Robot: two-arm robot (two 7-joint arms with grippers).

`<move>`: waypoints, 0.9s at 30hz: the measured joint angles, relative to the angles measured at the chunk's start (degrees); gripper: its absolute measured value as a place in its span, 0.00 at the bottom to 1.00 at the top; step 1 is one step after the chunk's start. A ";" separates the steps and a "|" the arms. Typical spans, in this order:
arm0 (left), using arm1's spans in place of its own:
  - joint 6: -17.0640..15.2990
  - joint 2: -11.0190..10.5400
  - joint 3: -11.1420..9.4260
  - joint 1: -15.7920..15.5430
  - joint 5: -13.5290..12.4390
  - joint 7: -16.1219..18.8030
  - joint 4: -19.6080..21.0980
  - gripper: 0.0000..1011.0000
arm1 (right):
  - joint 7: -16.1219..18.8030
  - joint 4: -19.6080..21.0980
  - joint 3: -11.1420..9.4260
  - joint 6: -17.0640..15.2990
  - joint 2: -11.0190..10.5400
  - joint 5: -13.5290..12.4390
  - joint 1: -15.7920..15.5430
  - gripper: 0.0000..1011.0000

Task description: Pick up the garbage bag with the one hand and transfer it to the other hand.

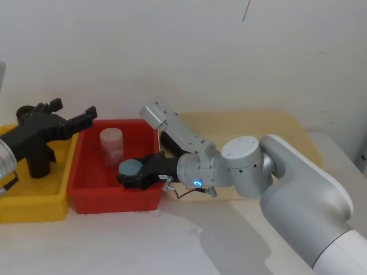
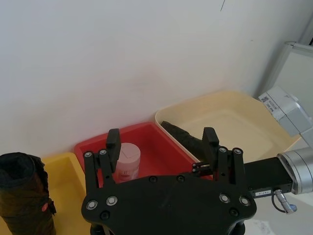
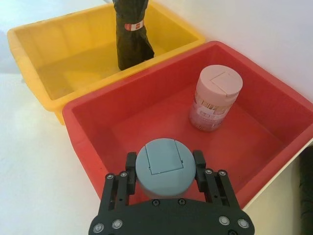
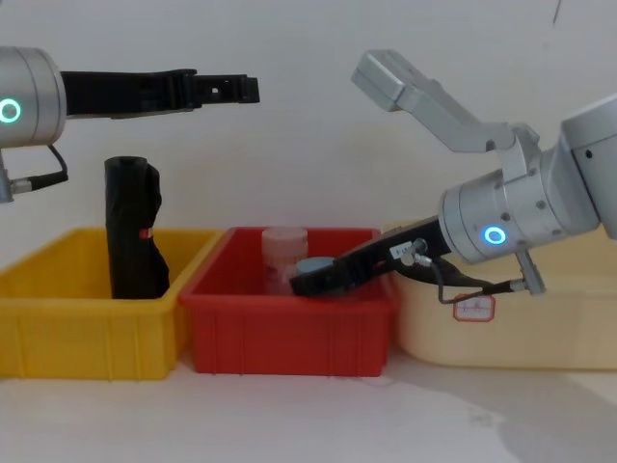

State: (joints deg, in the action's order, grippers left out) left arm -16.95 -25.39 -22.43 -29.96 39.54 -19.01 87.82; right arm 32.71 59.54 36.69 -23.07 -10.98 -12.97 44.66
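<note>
Left gripper [image 1: 73,113] hung high over the yellow bin [image 1: 28,209], fingers spread wide, holding nothing. Right gripper [image 4: 307,277] was down inside the red bin [image 1: 112,203], fingers closed around a grey-capped jar [image 3: 164,164], not the bag.

Garbage bag [image 2: 183,137] stood upright in the yellow bin, and neither gripper touched it.

Judgement: pick not started. To do it well, the right gripper would need to let go of the jar first. Whichever arm picks should come down across the roll's width and close on its middle, since soft plastic can squash and slip. Leave one end sticking out so the other gripper has something to take.

Bins:
- **Yellow:** a black roll with red mark [image 4: 130,231] standing upright. This is the garbage bag, the target.
- **Red:** a pink-capped jar [image 1: 112,146] upright near the back, and the grey-capped jar near the front in the right gripper.
- **Cream:** another long, dark thing, not the garbage bag.
</note>
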 joint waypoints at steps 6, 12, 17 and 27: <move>0.00 0.00 0.00 0.00 0.00 0.00 0.00 0.99 | -0.26 0.81 -0.51 -0.06 0.00 -0.23 -0.25 0.66; 0.00 0.00 0.00 0.00 0.00 0.00 0.00 0.99 | -1.18 2.80 -1.72 -0.26 -0.12 -1.28 -0.60 0.66; 0.00 0.00 0.00 0.00 0.00 0.00 0.00 0.99 | -2.30 5.21 -3.45 -0.42 -0.54 -2.49 -1.02 0.66; 0.00 0.00 0.00 0.00 0.00 0.00 0.00 0.99 | -5.03 11.72 -9.24 -0.75 -3.03 -5.90 -3.28 0.66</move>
State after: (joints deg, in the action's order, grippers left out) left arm -16.95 -25.39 -22.43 -29.96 39.54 -19.01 87.82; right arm 27.67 71.26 27.45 -23.81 -14.02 -18.87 41.37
